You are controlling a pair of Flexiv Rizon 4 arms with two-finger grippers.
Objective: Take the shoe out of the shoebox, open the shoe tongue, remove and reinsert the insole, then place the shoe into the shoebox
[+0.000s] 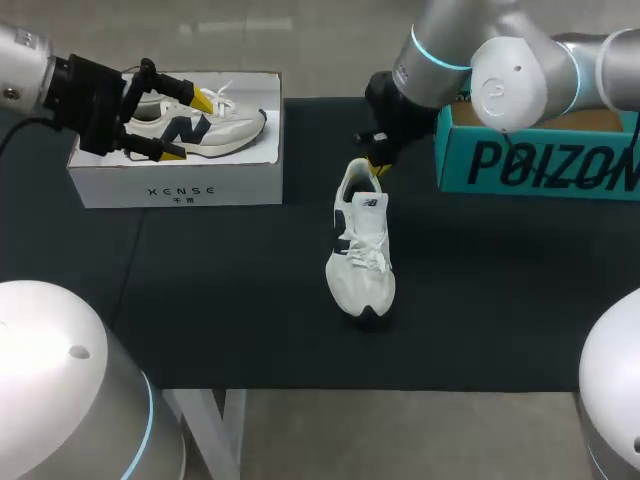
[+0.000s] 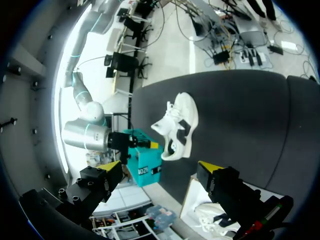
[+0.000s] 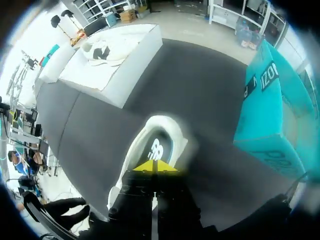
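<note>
The right hand [image 3: 155, 167] has its yellow tips clenched together over the heel of the shoe [image 1: 362, 245] on the worktop [image 1: 200, 300]; whether they pinch it is hidden. The head view shows the left hand [image 1: 188, 127] released above the white shoebox [image 1: 180, 185], which is cut off in its wrist view.

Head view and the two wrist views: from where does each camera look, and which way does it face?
Head view: above and behind, looking down at the table; shows left gripper over the shoebox, right gripper at the shoe.
Left wrist view: on that wrist, facing across the table to the shoe; its open gripper shows.
Right wrist view: on that wrist, facing down into the shoe; its shut gripper shows.
All three share the shoe.
</note>
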